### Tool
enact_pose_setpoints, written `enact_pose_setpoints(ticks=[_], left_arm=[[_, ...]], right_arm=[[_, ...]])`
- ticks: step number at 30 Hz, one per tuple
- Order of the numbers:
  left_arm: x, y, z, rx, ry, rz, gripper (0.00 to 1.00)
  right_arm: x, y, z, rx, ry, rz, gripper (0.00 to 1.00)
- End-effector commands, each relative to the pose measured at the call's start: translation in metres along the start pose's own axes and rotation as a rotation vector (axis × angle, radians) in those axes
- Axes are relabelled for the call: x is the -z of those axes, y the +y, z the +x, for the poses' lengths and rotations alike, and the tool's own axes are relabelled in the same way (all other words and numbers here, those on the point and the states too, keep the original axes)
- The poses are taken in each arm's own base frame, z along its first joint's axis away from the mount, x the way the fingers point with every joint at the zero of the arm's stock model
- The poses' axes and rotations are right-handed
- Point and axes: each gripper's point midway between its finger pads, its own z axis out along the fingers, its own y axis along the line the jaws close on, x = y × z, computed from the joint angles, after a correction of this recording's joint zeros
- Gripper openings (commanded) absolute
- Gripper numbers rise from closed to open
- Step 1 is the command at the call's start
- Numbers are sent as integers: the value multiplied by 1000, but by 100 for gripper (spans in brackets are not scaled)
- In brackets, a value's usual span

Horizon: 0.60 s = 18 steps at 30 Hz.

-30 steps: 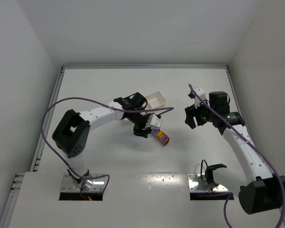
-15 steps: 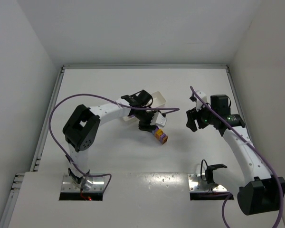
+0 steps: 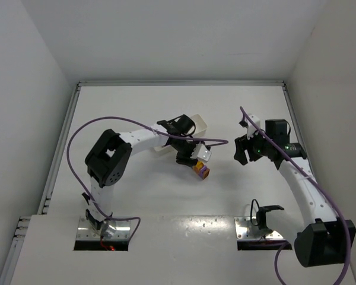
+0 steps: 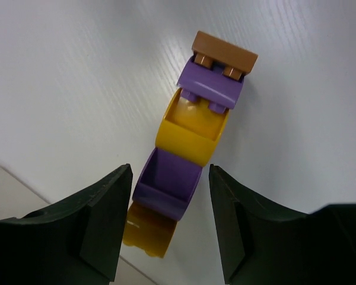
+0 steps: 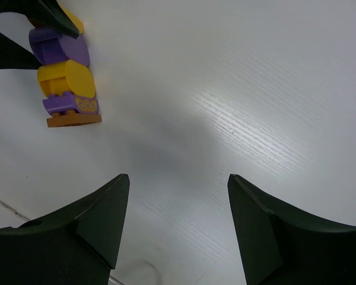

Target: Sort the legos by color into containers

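A stack of legos [image 3: 200, 170] lies on its side on the white table, with purple, yellow and orange bricks joined in a row. In the left wrist view the stack [image 4: 193, 133] runs away from me, its orange end brick farthest. My left gripper [image 4: 169, 169] is open, its jaws on either side of the stack's near end, with a gap on the right side. From above, the left gripper [image 3: 193, 162] sits right at the stack. The white tray [image 3: 197, 123] lies behind the left arm, mostly hidden. My right gripper [image 3: 240, 148] is open and empty, right of the stack [image 5: 65, 77].
White walls enclose the table on three sides. A metal rail [image 3: 181, 83] runs along the back edge. Purple cables loop off both arms. The right gripper [image 5: 178, 178] hangs over bare table.
My left gripper has swung right and forward, closing in on the stack until its jaws straddle the near end. The right gripper has barely moved.
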Motion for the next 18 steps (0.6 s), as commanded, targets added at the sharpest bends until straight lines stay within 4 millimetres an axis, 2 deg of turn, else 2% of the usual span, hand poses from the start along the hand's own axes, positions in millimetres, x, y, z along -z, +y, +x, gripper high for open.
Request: enact_pose_setpoints(ticks=[1,3,6,7,11,13,15,16,18], left_arm=[[-7,7,-22,-91,-36,-1,61],[-16,4,-24,-101,-29,14,58],[-20,0,-20,-97,-5,27,41],[-20,0,-20,-97,-5,27,30],[-23,-8,-8,-66,51,36,15],[-20,-11,-9,-49,50,33,15],[-7,-7,-14,16,20,7,13],[-3,-9,-24,50,-41,21,13],[17,-4,-33,160,-122,6,13]], right_arm=[[-2,-3,-3,16,-19,-11,69],[-1,-3,-3,9,-23,-13,69],[0,-5,0,10,-15,-10,69],[0,-4,-1,21,-19,-18,69],[3,-3,-1,23,-25,-43,69],[5,8,-8,26,-41,-112,69],[5,20,-5,14,-23,-201,69],[9,32,-16,21,-55,-279,69],[8,40,-21,31,-60,-353,69]])
